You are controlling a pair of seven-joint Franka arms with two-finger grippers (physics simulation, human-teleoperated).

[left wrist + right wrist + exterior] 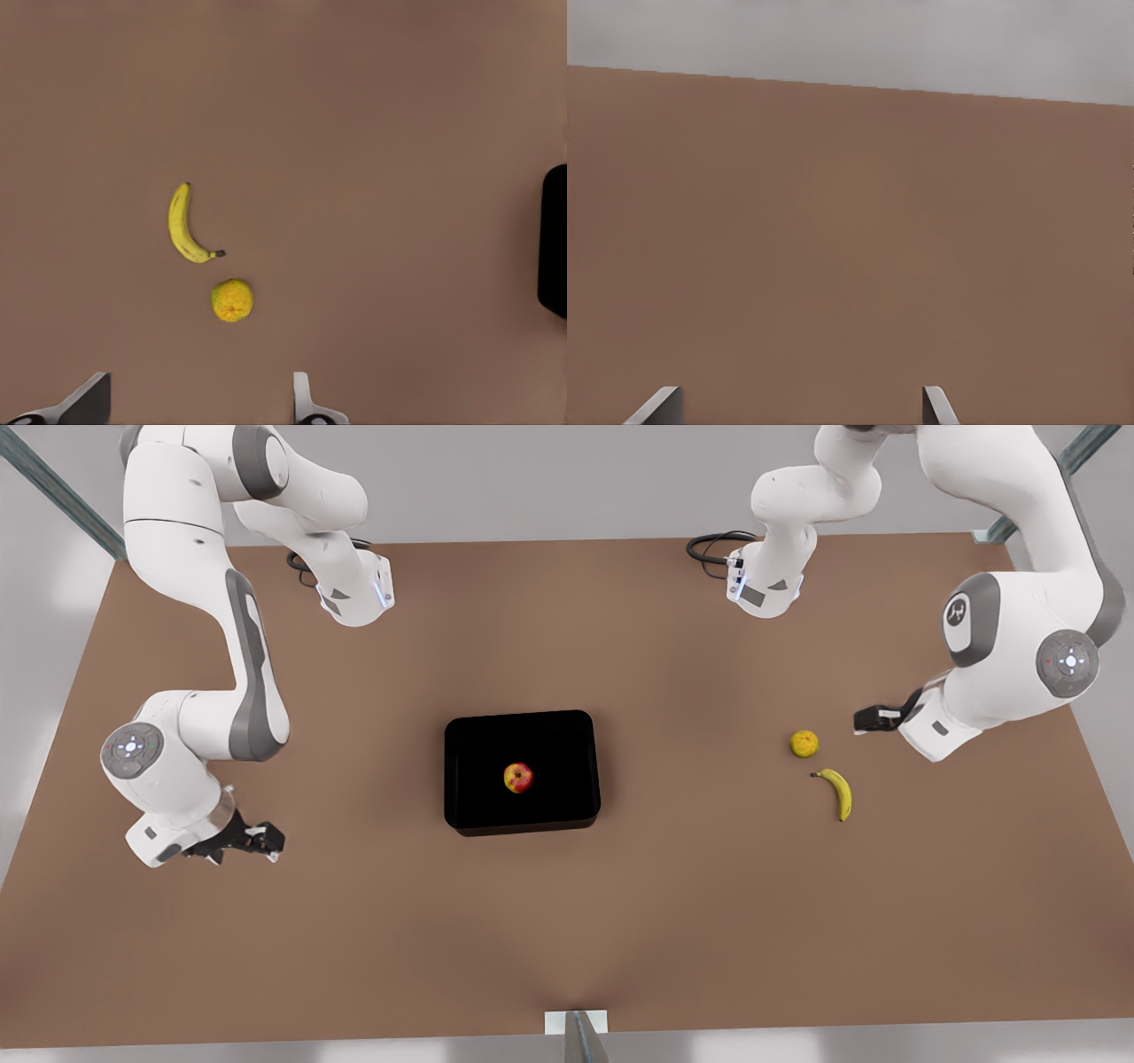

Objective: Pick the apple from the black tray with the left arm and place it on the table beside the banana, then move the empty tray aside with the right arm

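Apple (518,778) sits mid black tray (469,735) on the table (620,912) in the front view, well apart from the banana (839,792). Left gripper (873,718) hangs near a bumpy yellow fruit (804,743), right gripper (257,840) at the front view's left. Left wrist view shows spread jaws above banana (185,227), fruit (232,300) and a tray edge (555,241). Right wrist view shows spread jaws over bare table (850,248).

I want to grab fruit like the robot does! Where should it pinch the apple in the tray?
Best guess: from straight above, pinching the apple across its round middle. It sits mid black tray, whose walls block sideways reach. The left tool, open, waits by the banana.
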